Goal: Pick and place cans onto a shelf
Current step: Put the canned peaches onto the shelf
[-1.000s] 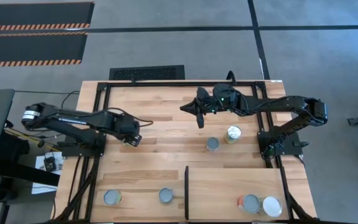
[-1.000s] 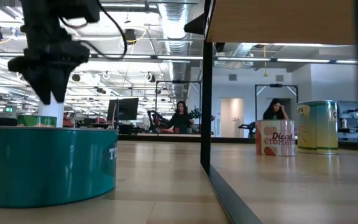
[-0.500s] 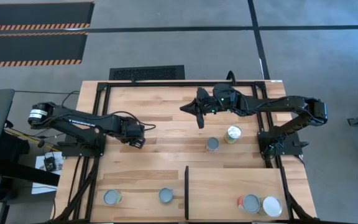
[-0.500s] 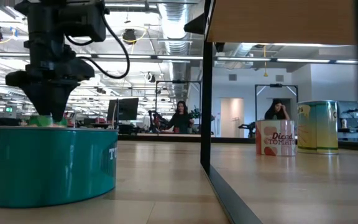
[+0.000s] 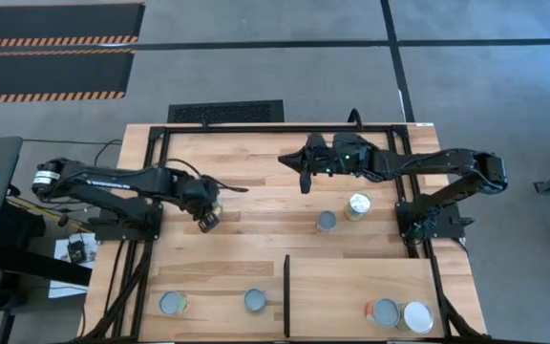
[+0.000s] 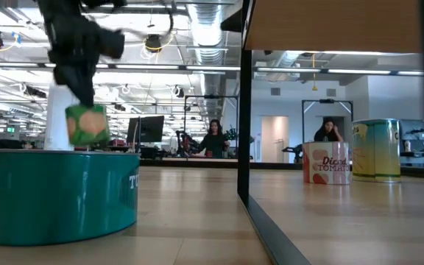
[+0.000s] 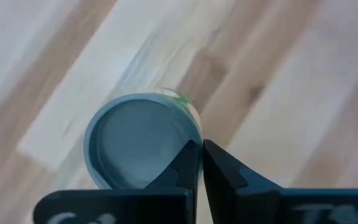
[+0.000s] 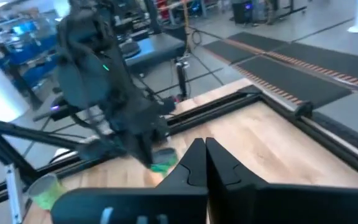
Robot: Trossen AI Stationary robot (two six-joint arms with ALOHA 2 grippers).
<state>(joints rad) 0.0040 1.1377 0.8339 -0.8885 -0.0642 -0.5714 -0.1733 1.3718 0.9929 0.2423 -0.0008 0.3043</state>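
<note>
Two cans (image 5: 339, 213) stand mid-table, two more (image 5: 211, 302) left of the shelf (image 5: 351, 287), two on it. The left gripper (image 5: 207, 220), fingers closed, touches a green can (image 7: 143, 148); whether it grips is unclear. The right gripper (image 5: 303, 182) hovers pinched shut, empty.

Low view: red can (image 6: 325, 163) on shelf (image 6: 344, 213), label reads "Diced Tomato", "Diced" in cursive red. Teal can (image 6: 57, 193), left of shelf divider (image 6: 245, 110): white letter at its right edge, looks like "T", rest cut off. Nothing else legible.

Black floor grate (image 5: 225, 111), striped floor mats (image 5: 53, 50), two seated people (image 6: 215, 138)
</note>
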